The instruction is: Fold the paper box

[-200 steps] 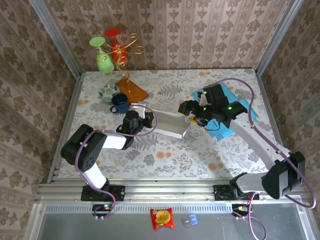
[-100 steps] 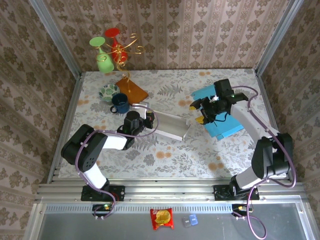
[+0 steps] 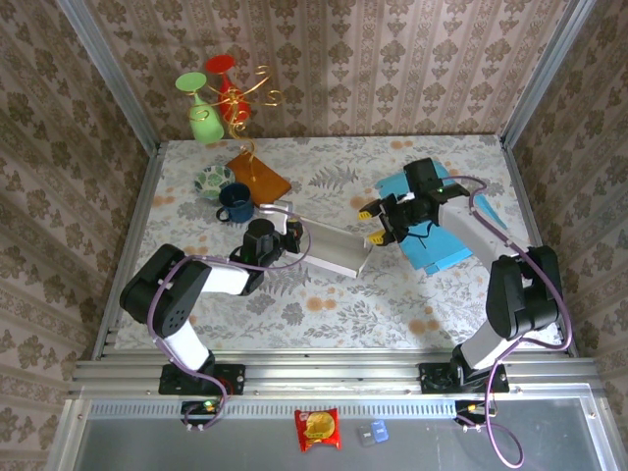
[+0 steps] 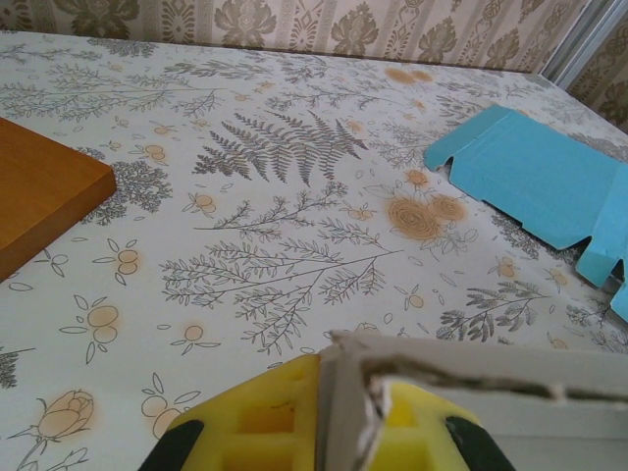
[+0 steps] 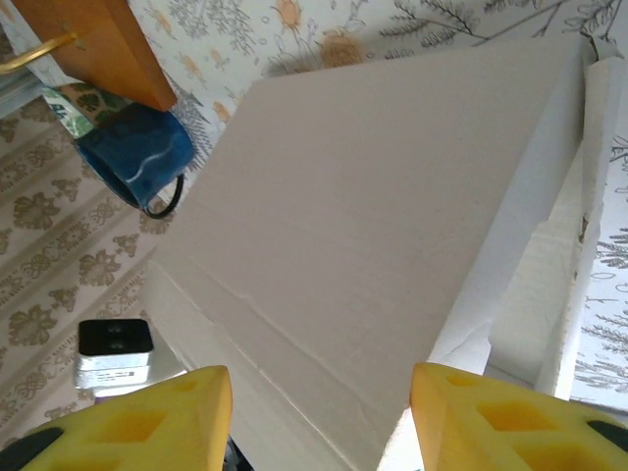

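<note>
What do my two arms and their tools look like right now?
Left arm and right arm: black joints, white links, a purple cable looped alongside each. Left tool and right tool: blocky yellow fingers with square recesses.

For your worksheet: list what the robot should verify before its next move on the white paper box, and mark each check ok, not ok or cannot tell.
1. Left end effector clamped on the edge of the paper box: ok.
2. Right end effector fingers apart, ready to take a panel: ok.
3. Right end effector lined up with the box's right end: ok, the panel lies just ahead of it.
4. Right end effector touching the box: cannot tell.
5. Blue cardboard sheet flat and apart from the box: ok.
6. Box folded into shape: not ok, its panels are splayed open.
</note>
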`<state>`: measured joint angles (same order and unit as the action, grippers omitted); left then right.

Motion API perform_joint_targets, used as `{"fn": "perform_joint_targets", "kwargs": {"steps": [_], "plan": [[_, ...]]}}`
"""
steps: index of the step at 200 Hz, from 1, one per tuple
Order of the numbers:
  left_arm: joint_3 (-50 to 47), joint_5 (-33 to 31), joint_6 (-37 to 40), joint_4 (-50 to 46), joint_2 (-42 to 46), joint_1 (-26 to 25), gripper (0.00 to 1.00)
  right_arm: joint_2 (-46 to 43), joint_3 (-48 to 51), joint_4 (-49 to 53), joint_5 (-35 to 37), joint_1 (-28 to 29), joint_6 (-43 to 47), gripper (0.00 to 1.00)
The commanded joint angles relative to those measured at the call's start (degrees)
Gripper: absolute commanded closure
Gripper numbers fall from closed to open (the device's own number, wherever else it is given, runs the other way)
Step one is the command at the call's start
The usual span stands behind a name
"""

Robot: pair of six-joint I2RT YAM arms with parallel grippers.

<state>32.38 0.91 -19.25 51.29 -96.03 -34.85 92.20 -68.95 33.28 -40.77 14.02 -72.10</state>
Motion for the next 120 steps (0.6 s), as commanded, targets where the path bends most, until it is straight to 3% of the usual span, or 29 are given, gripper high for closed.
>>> {"fn": "perform_joint_targets", "kwargs": {"steps": [1,57,120], "plan": [[-1.8,0.7,0.5,-2.2,-0.3,-0.7,1.00,0.2,1.8,0.8,-0.9,0.6,-0.5,0.49],[-2.2,0.5,0.4,-2.4,0.1,-1.0,1.00,-0.7,3.4,2.1,1.1,2.1,-0.2,0.52],[-2.4,0.8,0.7,-2.6,0.4,-1.0,1.00,-3.6,8.3,0.7,2.2,1.5,-0.8,0.47]]}}
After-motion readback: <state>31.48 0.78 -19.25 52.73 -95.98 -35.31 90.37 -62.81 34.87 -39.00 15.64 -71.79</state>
